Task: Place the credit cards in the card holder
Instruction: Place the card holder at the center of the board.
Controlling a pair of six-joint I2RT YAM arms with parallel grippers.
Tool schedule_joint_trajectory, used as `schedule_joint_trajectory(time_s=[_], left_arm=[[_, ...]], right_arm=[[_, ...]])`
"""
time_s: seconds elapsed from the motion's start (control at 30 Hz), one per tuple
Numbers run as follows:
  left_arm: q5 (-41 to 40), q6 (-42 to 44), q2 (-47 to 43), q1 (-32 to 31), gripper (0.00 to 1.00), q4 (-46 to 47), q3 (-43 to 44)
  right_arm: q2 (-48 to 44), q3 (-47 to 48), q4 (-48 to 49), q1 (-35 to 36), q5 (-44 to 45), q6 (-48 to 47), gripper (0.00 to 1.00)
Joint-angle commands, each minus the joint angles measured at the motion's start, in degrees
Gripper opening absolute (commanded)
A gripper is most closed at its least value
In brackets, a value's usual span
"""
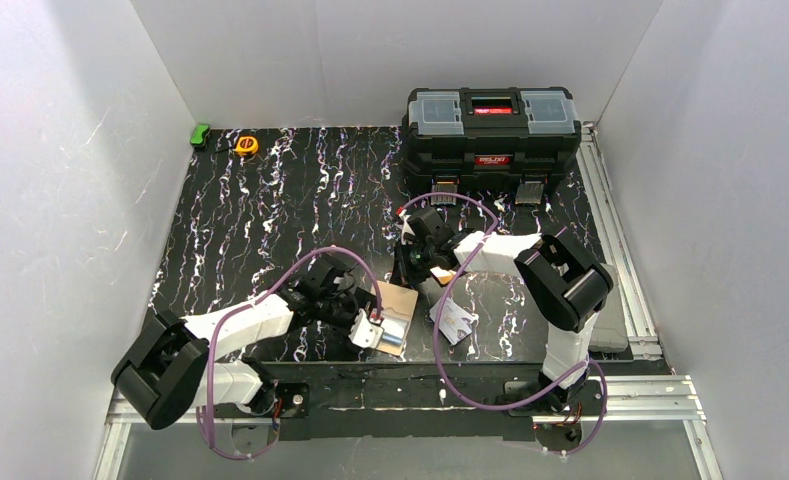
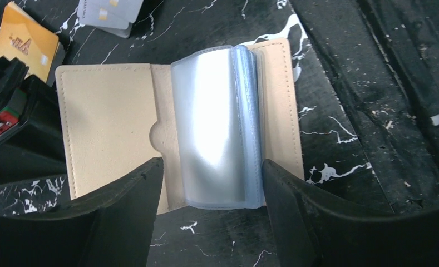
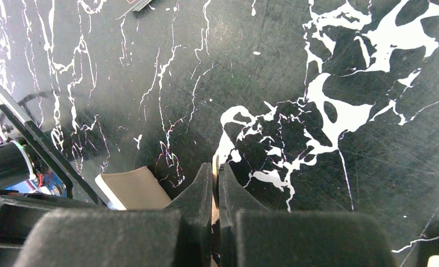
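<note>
- Cream leather-like card holder lies open on the table, near the table's front edge, its clear sleeves standing up from the spine.
- Left tool is spread wide astride the holder's near edge and clamps nothing.
- Right tool is pinched narrow on a card, just beside the holder.
- Silver-white card lies on the table nearby.
- Risk: pushed by the card, the unclamped holder may slide or the sleeves buckle.
- Risk: the thin edge grip may let the card twist and miss its pocket.
</note>
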Motion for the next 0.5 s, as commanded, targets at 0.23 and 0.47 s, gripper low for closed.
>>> schedule_joint_trajectory(time_s=[0.23, 0.47], left_arm=[[0.74, -3.89, -1.37, -0.25, 0.62, -3.39, 3.51], [3.95, -5.2, -2.71, -0.27, 0.66, -12.62, 7.91]], right_arm=[[1.64, 1.23, -0.24, 1.12, -0.49, -1.18, 0.01], [1.49, 1.5, -0.51, 1.34, -0.66, -2.04, 0.01]])
